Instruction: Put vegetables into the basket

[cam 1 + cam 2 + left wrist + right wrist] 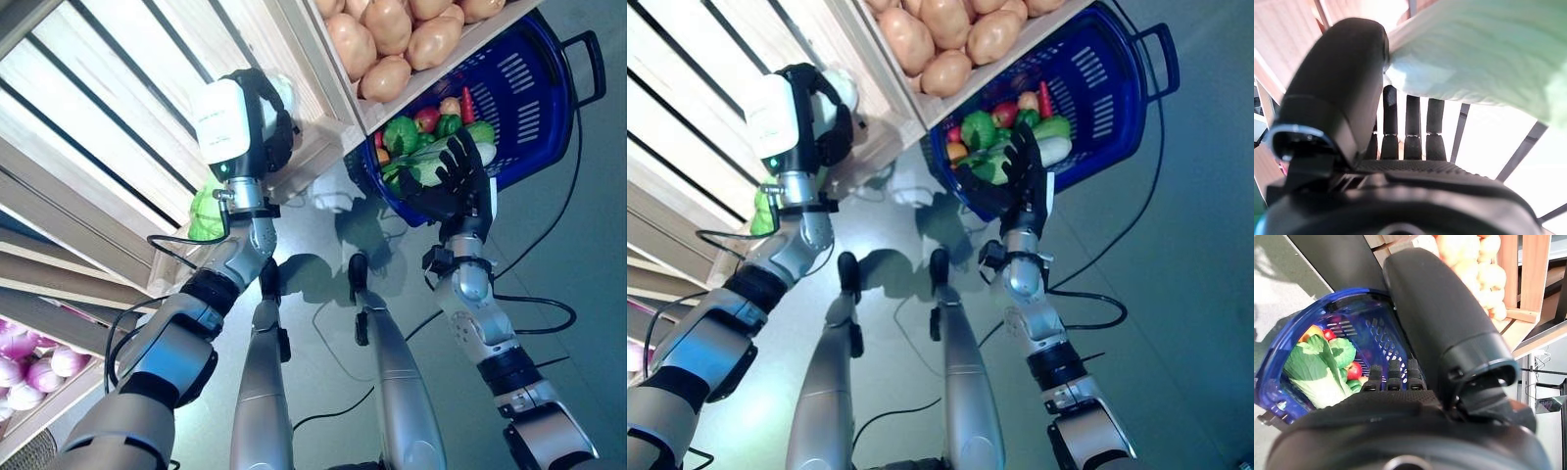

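A pale green leafy vegetable is grasped by the left hand, pinched between thumb and fingers as shown in the left wrist view. In the head views this hand is seen at about ten o'clock, raised in front of a slatted wooden rack, with a pale edge of the vegetable showing past it. The vegetable's green leafy end is seen just below that wrist, at the rack's edge.

The blue basket is found at about one o'clock, on the floor beside a wooden crate filled with potatoes. Green, red and orange vegetables are already held in it. The right hand is held over the basket's near rim, its fingers extended and relaxed, with nothing gripped. The basket and the held vegetable are well apart.
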Available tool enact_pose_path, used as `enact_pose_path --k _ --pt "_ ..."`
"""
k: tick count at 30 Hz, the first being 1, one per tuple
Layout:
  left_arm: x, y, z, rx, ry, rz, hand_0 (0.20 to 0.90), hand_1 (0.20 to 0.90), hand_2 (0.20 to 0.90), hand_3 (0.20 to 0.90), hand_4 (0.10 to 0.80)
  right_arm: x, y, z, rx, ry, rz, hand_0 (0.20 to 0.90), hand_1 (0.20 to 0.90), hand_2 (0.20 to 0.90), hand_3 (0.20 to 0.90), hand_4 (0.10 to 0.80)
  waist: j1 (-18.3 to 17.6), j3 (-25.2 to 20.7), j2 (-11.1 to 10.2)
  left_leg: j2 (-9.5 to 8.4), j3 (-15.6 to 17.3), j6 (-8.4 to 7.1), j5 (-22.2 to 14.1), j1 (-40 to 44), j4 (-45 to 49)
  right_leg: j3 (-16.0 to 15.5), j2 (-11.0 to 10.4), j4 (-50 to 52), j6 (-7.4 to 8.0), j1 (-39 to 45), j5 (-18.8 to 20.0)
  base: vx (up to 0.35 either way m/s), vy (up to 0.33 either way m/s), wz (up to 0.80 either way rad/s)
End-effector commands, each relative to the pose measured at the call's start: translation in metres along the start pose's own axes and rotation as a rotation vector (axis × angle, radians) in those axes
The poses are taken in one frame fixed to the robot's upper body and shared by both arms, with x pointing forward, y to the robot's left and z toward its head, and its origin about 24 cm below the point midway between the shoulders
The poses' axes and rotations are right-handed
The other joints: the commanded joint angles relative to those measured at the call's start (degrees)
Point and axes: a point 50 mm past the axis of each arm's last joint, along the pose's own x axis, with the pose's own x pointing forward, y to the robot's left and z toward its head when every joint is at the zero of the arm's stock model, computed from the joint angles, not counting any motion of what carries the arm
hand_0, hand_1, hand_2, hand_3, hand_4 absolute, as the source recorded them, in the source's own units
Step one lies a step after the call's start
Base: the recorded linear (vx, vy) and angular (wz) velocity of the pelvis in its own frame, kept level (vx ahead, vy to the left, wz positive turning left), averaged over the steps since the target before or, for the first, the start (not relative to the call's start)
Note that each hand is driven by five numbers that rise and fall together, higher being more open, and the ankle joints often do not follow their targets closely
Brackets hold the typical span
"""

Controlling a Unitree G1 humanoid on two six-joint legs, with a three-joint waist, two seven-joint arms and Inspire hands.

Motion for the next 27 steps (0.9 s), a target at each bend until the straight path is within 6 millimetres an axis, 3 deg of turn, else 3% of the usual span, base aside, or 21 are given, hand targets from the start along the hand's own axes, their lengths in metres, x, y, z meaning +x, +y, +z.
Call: enact_pose_path --k 1,7,15,20,27 --pt "0.004 0.011 0.012 -0.19 -0.003 0.083 0.3 0.3 0.3 0.3 0.4 -0.007 -0.007 0.046 0.078 -0.234 0.031 0.9 0.9 0.9 0.9 0.8 -0.03 0.1 0.87 -2.98 0.82 0.88 -3.31 0.09 2.33 -3.28 3.28 -3.48 -0.9 4.84 2.35 0.0 0.0 0.0" --pt "-0.014 0.017 0.032 -0.725 0.024 0.029 0.3 0.3 0.3 0.3 0.4 -0.019 -0.008 0.041 0.094 -0.245 -0.002 0.9 0.9 0.9 0.9 0.8 0.94 0.1 1.81 -3.72 0.39 1.28 -3.49 1.26 1.79 -3.57 2.8 -4.15 -0.84 6.24 2.24 0.0 0.0 0.0" --pt "-0.029 0.026 0.044 -1.167 0.043 -0.06 0.3 0.3 0.3 0.3 0.4 -0.023 -0.007 0.043 0.107 -0.251 0.004 0.9 0.9 0.9 0.9 0.8 1.68 0.1 2.17 -4.08 0.43 1.92 -2.65 4.25 -1.64 -4.11 2.66 -6.72 -0.84 8.87 2.93 -0.008 -0.004 0.06" --pt "-0.031 0.028 0.049 -1.236 0.04 -0.106 0.3 0.3 0.3 0.3 0.4 -0.025 -0.01 0.042 0.121 -0.248 -0.007 0.9 0.9 0.9 0.9 0.8 1.97 0.1 1.96 -4.02 0.53 2.16 -2.46 5.31 -2.25 -4.71 2.26 -7.4 -0.76 10.06 3.22 0.003 -0.013 0.02" --pt "-0.029 0.028 0.043 -1.022 0.053 -0.093 0.3 0.3 0.3 0.3 0.4 -0.024 -0.015 0.043 0.124 -0.245 -0.015 0.9 0.9 0.9 0.9 0.8 2.04 0.1 1.81 -3.95 0.54 2.32 -2.09 4.75 -1.88 -4.89 2.16 -7.38 -0.98 9.71 3.56 -0.005 -0.008 0.05"
